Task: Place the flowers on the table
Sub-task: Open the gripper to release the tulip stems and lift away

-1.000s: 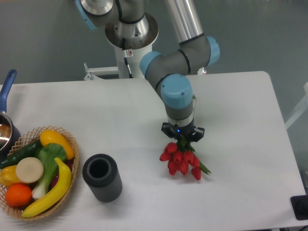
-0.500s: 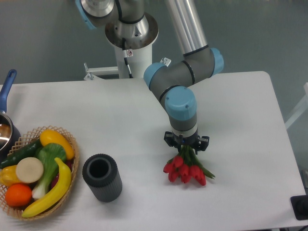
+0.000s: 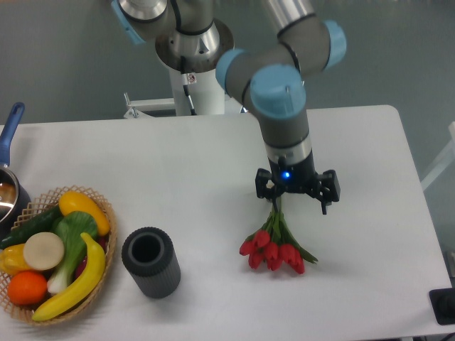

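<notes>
The flowers (image 3: 274,249), a bunch of red tulips with green stems, lie on the white table (image 3: 170,160) right of centre, heads toward the front edge and stems pointing back. My gripper (image 3: 294,198) hangs well above the stem ends, its two fingers spread wide and nothing between them. The upper stem tips run under the gripper body, where they are partly hidden.
A black ribbed cylinder (image 3: 150,261) stands upright left of the flowers. A wicker basket (image 3: 104,208) of fruit and vegetables sits at the front left, with a blue-handled pot (image 3: 8,177) behind it. A dark object (image 3: 444,305) shows at the lower right edge.
The gripper has opened, let go of the flowers and risen away from them. The bunch now lies on the table.
</notes>
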